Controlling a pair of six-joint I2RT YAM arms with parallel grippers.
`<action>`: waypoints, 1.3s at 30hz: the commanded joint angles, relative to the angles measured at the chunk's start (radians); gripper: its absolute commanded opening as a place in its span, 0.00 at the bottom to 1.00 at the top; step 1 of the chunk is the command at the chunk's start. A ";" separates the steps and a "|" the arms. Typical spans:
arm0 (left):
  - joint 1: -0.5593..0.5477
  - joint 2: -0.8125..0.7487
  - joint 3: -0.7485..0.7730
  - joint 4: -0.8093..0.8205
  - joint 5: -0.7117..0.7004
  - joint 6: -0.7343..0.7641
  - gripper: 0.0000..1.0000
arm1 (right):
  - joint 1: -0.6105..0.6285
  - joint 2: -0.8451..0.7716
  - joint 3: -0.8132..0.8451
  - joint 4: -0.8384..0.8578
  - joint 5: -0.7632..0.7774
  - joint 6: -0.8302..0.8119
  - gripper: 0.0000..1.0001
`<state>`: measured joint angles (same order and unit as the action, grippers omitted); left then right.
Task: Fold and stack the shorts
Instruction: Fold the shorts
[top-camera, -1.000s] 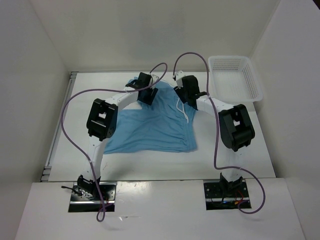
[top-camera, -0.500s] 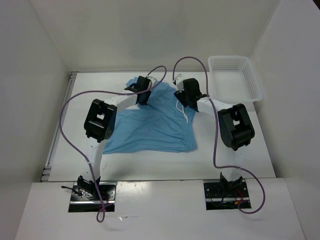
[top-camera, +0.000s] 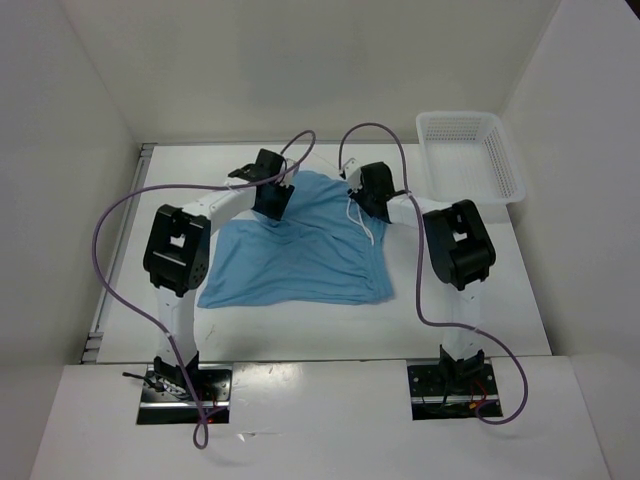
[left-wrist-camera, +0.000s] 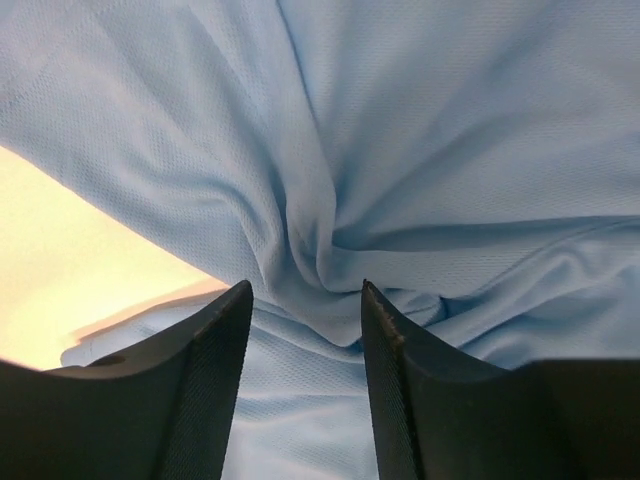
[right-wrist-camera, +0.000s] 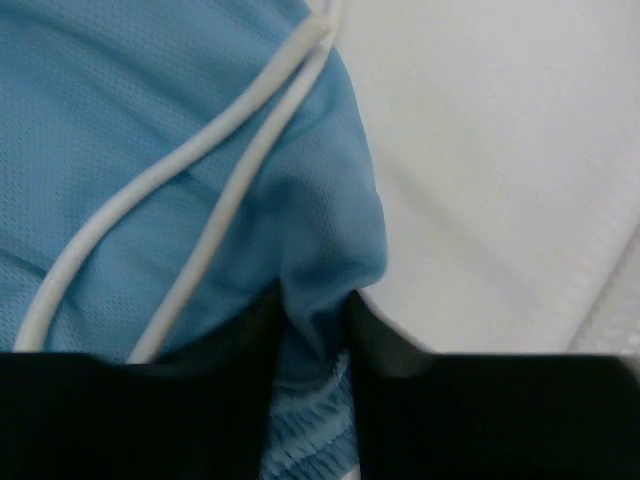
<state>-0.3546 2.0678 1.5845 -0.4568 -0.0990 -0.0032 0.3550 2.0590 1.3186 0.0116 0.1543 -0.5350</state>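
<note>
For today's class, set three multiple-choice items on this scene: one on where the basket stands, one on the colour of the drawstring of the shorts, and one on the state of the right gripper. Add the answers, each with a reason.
1. Where on the table does the basket stand?
A. near left corner
B. far right corner
C. between the two arm bases

2. What colour is the drawstring of the shorts?
A. white
B. red
C. black

3. What is the state of the right gripper?
A. open above the basket
B. shut on the edge of the shorts
C. holding the basket's rim

Answers:
1 B: the top view shows the basket at the far right corner, apart from the shorts.
2 A: the right wrist view shows a white cord lying across the blue fabric.
3 B: blue fabric is pinched between its two fingers.
</note>
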 joint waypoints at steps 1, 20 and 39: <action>0.019 -0.048 0.090 -0.028 0.038 0.003 0.56 | -0.007 0.036 0.056 -0.019 -0.055 -0.006 0.36; 0.163 0.448 0.761 -0.007 -0.062 0.003 0.78 | 0.062 -0.338 -0.035 -0.344 -0.401 -0.255 0.00; 0.175 0.762 1.241 -0.401 0.154 0.003 0.78 | 0.071 -0.330 -0.087 -0.337 -0.368 -0.255 0.00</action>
<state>-0.1738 2.7945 2.8052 -0.7658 0.0036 -0.0032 0.4274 1.7168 1.2125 -0.3443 -0.2199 -0.7799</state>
